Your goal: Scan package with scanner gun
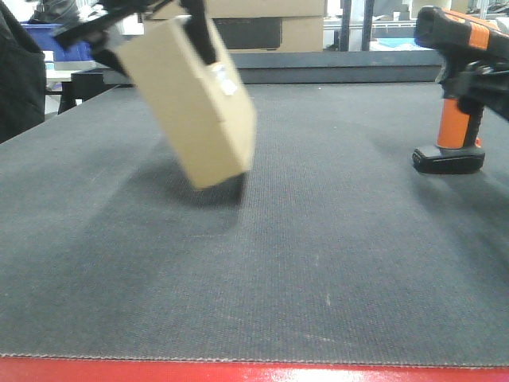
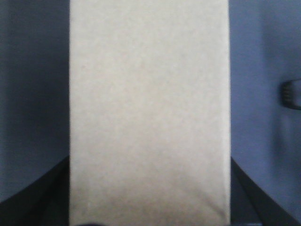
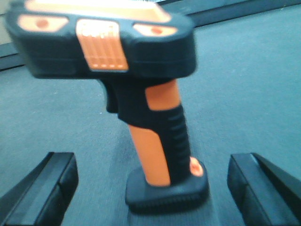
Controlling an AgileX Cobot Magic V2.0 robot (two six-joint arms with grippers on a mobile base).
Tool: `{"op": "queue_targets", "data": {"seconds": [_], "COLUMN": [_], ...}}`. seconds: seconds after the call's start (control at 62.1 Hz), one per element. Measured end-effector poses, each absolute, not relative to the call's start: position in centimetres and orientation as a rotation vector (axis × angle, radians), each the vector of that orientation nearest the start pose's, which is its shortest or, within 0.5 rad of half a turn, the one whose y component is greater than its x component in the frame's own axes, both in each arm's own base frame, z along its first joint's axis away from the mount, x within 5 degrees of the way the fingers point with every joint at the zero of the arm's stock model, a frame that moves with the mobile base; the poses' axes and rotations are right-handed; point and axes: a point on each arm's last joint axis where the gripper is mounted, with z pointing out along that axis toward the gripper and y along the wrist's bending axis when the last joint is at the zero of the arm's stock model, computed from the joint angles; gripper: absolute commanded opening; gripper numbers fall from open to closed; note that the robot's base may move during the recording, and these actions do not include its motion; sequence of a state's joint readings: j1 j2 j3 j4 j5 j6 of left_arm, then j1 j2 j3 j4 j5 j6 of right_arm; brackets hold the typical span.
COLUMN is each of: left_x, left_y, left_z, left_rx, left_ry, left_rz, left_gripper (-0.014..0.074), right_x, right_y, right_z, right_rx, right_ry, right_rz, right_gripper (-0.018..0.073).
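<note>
1. Bigger boxes (image 1: 254, 28) stood behind the desk (image 1: 318, 263).
2. The left gripper (image 1: 171, 20) clamped the tilted package (image 1: 191, 107), lifted.
3. The scanner gun (image 3: 155, 122) stood upright between the right gripper's (image 3: 153, 188) wide-open jaws, untouched.

My front-facing camera sits low at the near table edge, looking across the dark grey woven mat (image 1: 278, 270) toward the far side. It takes in both the tilted tan cardboard box (image 1: 195, 111) at left and the orange-and-black pistol-shaped scanner (image 1: 453, 87) at right. My left wrist camera looks from very close at one plain face of that box (image 2: 149, 113), which fills most of its frame. My right wrist camera looks at the scanner (image 3: 141, 94) from close range, between its two black fingers (image 3: 47, 188).
</note>
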State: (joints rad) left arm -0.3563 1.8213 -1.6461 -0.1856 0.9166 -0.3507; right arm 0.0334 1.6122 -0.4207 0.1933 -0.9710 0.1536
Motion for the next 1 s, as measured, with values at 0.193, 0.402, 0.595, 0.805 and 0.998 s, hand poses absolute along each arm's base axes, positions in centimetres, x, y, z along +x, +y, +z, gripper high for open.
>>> {"op": "queue_targets", "data": {"seconds": [0.193,0.402,0.595,0.805,0.998], "left_x": [38.1,38.4,38.8,39.0,39.1], "left_y": [-11.9,-8.7,-6.2,-5.0,-5.1], "left_z": [31.8,32.1,32.1,32.0,31.8], "left_rx": [-0.036,-0.025,-0.034,-0.030,-0.025], "left_ry": [2.633,2.635,2.638,2.659,2.672], "left_rz": [-0.176,0.057,0.095,0.008,-0.010], "left_gripper": [-0.0111,-0.0111,-0.0111,-0.0111,-0.0110], "right_x": [24.2,22.5,21.8,21.5,21.5], "right_y": [-0.6,-0.5,-0.5,-0.5,-0.5], "right_z": [18.7,19.7,21.1,21.6,21.6], "right_rx": [0.310,0.316,0.314,0.311,0.310], "right_ry": [1.680,1.717,1.682,1.658,1.664], "right_rz": [0.088,0.109,0.125,0.130,0.129], "right_gripper": [0.0537,0.0164,-0.0162,-0.0160,-0.0160]}}
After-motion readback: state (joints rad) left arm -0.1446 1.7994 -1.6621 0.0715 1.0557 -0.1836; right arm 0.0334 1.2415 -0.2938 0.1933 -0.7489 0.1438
